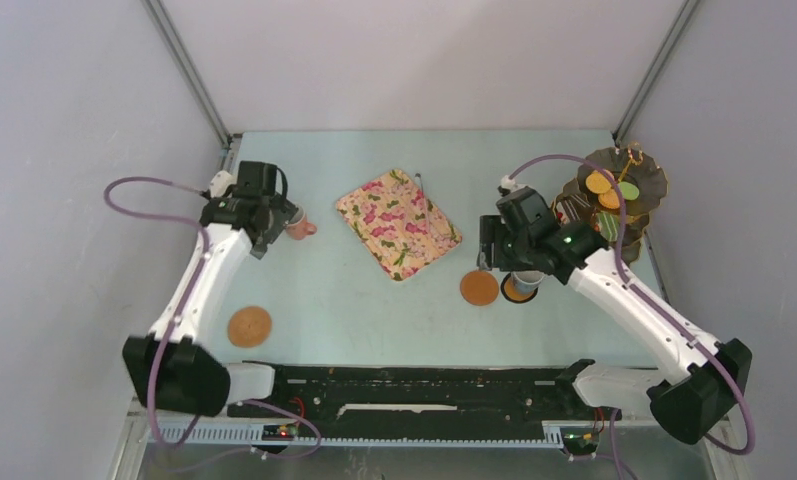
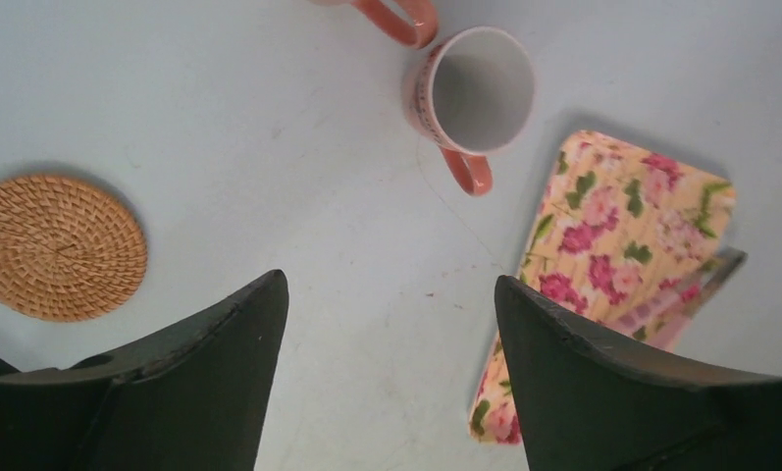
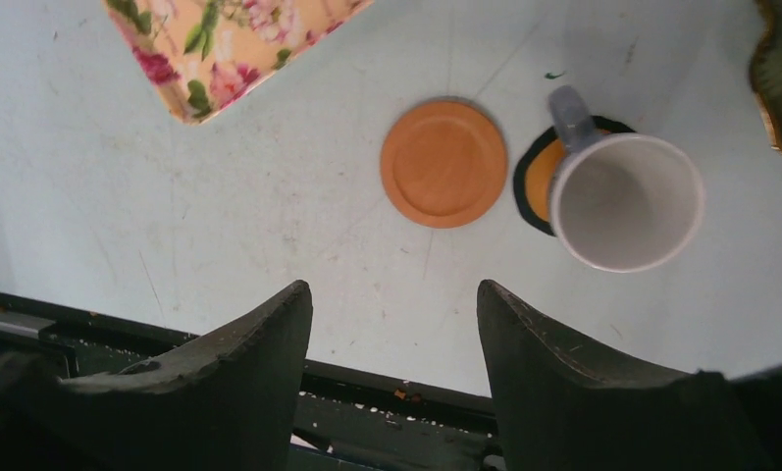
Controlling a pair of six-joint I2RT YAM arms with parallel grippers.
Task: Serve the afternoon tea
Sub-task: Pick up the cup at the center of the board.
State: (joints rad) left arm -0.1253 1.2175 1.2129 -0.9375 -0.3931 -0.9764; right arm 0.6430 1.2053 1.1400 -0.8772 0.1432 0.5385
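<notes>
**A:** Where does everything sit?

**B:** The grey mug (image 3: 627, 201) stands upright on the right, on a dark-rimmed coaster (image 3: 534, 182). A bare orange coaster (image 3: 443, 162) lies just beside it on the left. The right gripper (image 3: 394, 289) hangs over their near side, fingers apart and holding nothing. The three-tier stand (image 1: 619, 195) is at the far right with sweets (image 1: 600, 182) on it.

**A:** And the left side?

**B:** The left gripper (image 2: 389, 285) hovers with its fingers spread wide and empty over a pink-orange mug (image 2: 470, 93) at the far left. A second handle (image 2: 396, 18) shows just beyond it. The woven coaster (image 2: 58, 245) lies well apart, nearer the arms, and the floral tray (image 2: 612, 265) is close on the mug's right.

**A:** So the step, I judge, is carrying that mug to a coaster. How to do it well?

**B:** Come straight down with one finger inside the rim and one outside — on the side away from the neighbouring mug's handle. Close firmly and lift clear before travelling. Keep it upright, then set it down centred on the coaster — not hanging over the edge
</notes>
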